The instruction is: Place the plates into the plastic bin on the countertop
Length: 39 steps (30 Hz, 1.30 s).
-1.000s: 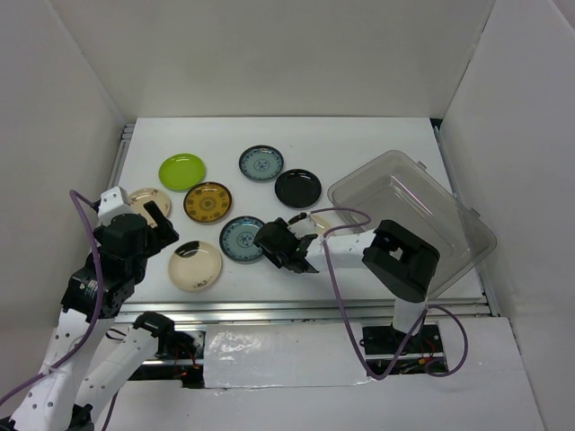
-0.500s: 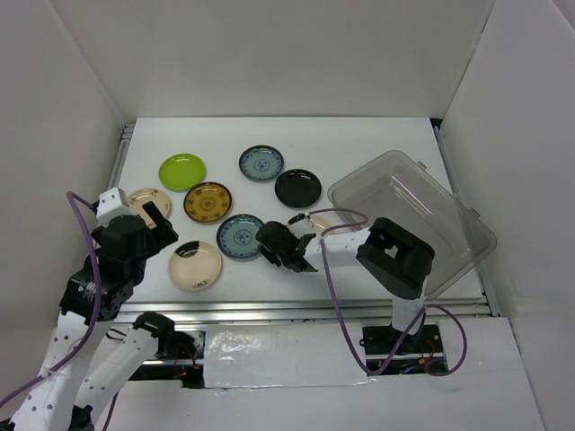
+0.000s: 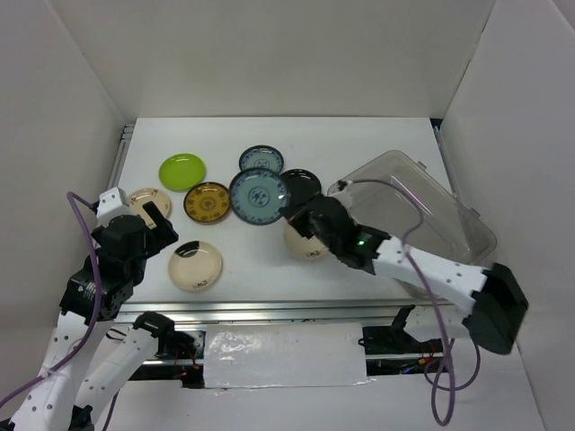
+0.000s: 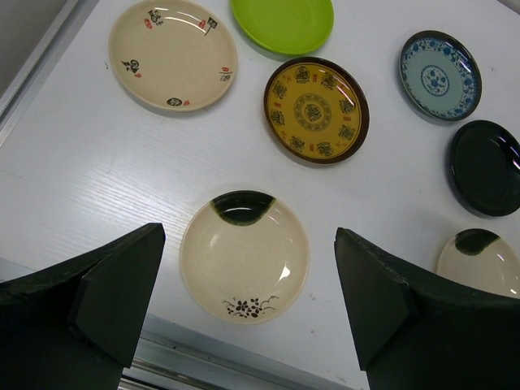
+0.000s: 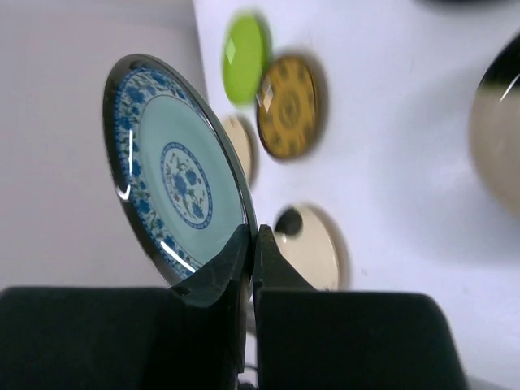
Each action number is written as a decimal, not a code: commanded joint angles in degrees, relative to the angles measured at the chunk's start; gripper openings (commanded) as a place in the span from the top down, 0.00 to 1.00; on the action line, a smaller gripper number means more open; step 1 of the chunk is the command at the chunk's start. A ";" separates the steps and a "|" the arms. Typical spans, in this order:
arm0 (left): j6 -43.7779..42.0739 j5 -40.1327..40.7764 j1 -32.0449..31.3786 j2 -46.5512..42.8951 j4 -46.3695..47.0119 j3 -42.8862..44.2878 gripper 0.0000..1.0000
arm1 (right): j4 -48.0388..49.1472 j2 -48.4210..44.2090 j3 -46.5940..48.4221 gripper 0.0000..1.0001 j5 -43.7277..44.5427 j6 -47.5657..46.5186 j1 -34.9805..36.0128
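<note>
My right gripper is shut on the rim of a blue-grey patterned plate, held tilted above the countertop, left of the clear plastic bin. On the white top lie a lime plate, a mustard plate, a second blue-grey plate, a black plate and three cream plates. My left gripper hangs open above the near cream plate, apart from it.
White panels wall the countertop on three sides. A metal rail runs along the front edge. The bin sits tilted at the right, against the right panel. A purple cable of the right arm arcs over the bin.
My right gripper shut on the blue-grey plate, lifted it off the table and carried it back and up. The right arm swung out to the right. The left arm stayed still.
</note>
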<state>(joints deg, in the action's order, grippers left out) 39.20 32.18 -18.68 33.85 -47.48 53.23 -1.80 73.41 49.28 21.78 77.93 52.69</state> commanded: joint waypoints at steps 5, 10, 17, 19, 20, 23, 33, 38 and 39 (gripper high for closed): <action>-1.05 -0.72 -0.22 -0.27 2.48 0.56 0.01 | -15.76 -26.18 -9.36 1.00 -0.50 -9.44 -25.40; -0.97 -1.07 -0.22 -0.10 2.57 0.56 0.01 | -17.80 -32.28 -14.12 1.00 -13.31 -17.88 -56.19; -1.14 -1.07 -0.31 0.87 2.66 0.56 0.01 | -10.07 -17.96 -15.79 1.00 -29.87 -24.75 -71.84; -1.32 -1.33 -0.22 1.13 2.66 0.47 0.01 | -7.96 -13.92 -15.70 1.00 -30.22 -24.84 -72.02; -1.41 -1.42 -0.22 1.22 2.66 0.47 0.01 | -6.56 -12.77 -15.09 1.00 -30.22 -24.67 -72.11; -1.32 -1.51 -0.22 1.57 2.66 0.47 0.01 | -4.79 -7.24 -12.64 1.00 -30.74 -24.84 -71.85; -1.93 -2.39 -0.31 2.45 3.01 0.38 0.01 | -5.58 -6.33 -9.38 0.00 -30.40 -26.69 -66.77; -2.37 -3.88 -0.22 3.15 3.54 0.38 0.01 | -14.00 -23.44 -5.34 0.00 -20.05 -30.91 -51.05; -3.42 -5.01 -0.22 3.59 5.28 -0.32 0.01 | -15.67 -25.05 -4.64 0.00 -16.37 -31.52 -45.01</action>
<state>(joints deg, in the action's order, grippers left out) 38.52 29.26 -18.68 36.75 -46.26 53.21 -13.67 55.77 39.86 -3.03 49.98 -1.85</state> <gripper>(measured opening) 0.993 0.997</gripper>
